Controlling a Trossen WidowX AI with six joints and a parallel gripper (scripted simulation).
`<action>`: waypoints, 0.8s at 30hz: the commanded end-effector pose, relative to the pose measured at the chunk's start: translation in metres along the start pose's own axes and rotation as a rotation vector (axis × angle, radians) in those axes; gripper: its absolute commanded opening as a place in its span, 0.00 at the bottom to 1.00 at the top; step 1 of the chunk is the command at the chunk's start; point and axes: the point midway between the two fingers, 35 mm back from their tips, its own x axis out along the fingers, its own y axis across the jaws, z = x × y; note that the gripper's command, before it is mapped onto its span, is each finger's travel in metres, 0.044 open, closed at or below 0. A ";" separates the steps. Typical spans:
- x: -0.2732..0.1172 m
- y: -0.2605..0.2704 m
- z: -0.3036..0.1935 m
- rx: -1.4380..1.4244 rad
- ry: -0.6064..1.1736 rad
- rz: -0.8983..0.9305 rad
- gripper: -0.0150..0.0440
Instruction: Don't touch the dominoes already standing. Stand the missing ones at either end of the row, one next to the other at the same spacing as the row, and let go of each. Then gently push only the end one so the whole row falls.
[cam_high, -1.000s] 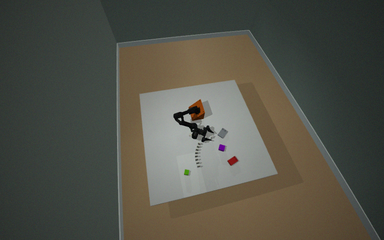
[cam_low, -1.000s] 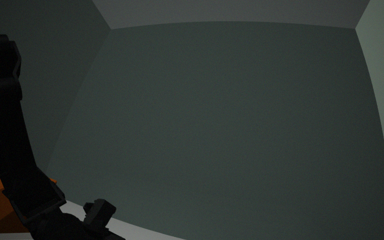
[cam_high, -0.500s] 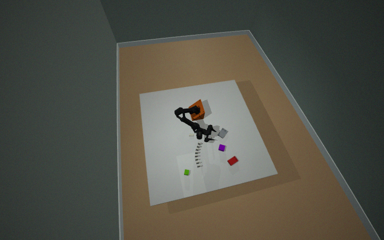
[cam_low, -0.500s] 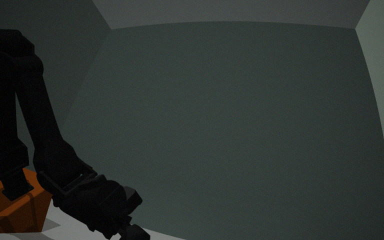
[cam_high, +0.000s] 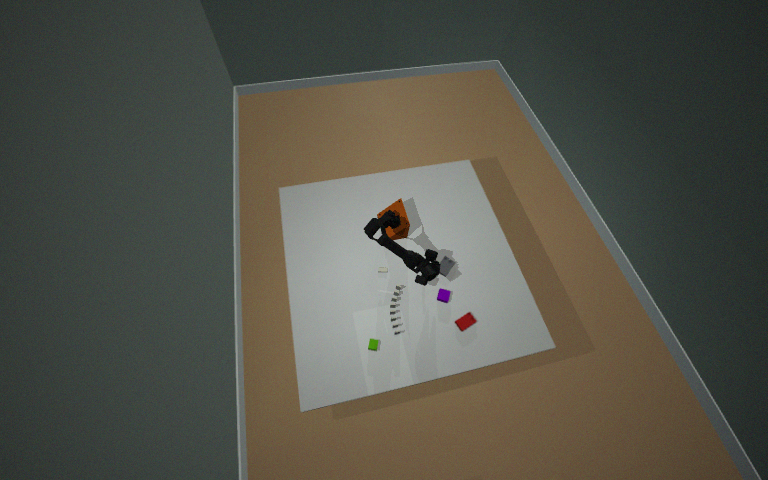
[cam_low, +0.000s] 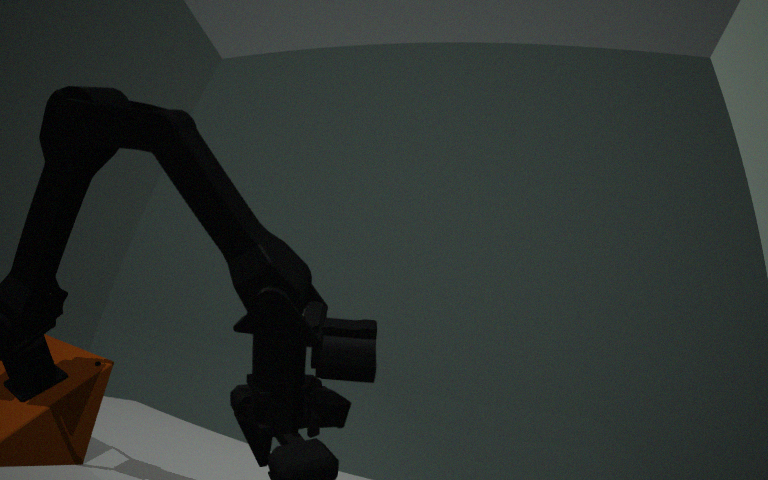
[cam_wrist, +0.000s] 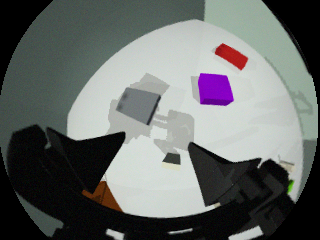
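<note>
My gripper (cam_high: 426, 268) (cam_wrist: 157, 140) is open and empty, pointing down above the white table. In the wrist view a loose domino (cam_wrist: 171, 161), with a dark face and a cream edge, is on the table below the gap between the fingers; I cannot tell if it stands. The arm hides it in the top view. A curved row of several standing dominoes (cam_high: 394, 306) lies beside the gripper, with its far end partly visible past the right finger in the wrist view. Another cream domino (cam_high: 382, 270) lies apart from the row, on the side towards the base.
A grey block (cam_high: 447, 264) (cam_wrist: 139, 105) lies close to the gripper. A purple block (cam_high: 444, 295) (cam_wrist: 215, 89) and a red block (cam_high: 465, 321) (cam_wrist: 231, 56) are farther out. A green block (cam_high: 373, 344) (cam_wrist: 290, 187) is near the row's far end. The orange base (cam_high: 400, 210) (cam_low: 84, 418) (cam_wrist: 105, 195) carries the arm.
</note>
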 end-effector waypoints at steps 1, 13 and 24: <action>-0.051 0.006 0.003 -0.080 0.345 -0.271 1.00; -0.058 0.006 0.003 -0.098 0.380 -0.312 1.00; -0.002 -0.015 -0.020 -0.097 0.381 -0.314 1.00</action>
